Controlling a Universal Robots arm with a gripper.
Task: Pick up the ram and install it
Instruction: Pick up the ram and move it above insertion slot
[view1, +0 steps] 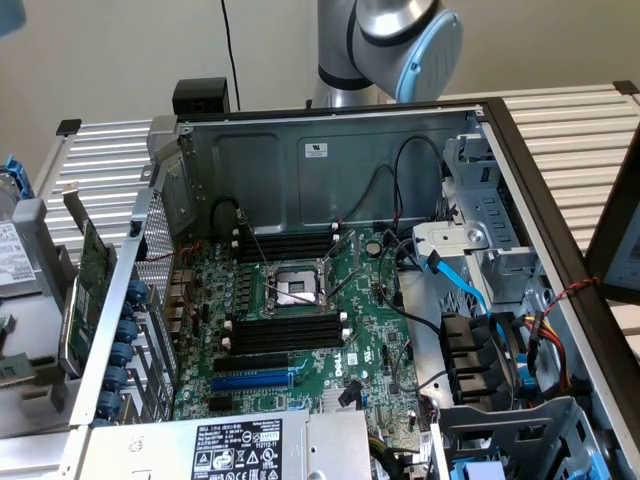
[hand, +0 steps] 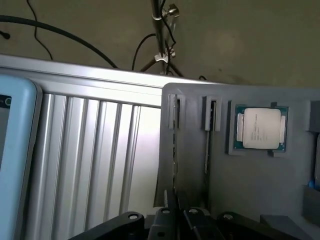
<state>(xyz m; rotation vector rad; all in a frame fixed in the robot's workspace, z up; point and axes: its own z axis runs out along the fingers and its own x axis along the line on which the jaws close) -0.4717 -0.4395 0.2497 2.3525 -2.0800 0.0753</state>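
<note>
Ram (hand: 174, 150) is sitting edge-on in a slot of the grey holder tray (hand: 260, 210), the slot farther from the CPU (hand: 261, 128). A second stick (hand: 207, 145) is standing in the slot between them. End effector (hand: 178, 202) is pinching its fingers together on the ram's edge, stick not yet lifted out. Tray is lying on the ribbed aluminium surface (hand: 90, 160). In the exterior view the open PC case (view1: 330, 150) is lying flat, black memory slots (view1: 288, 335) flanking the CPU socket (view1: 297, 288).
</note>
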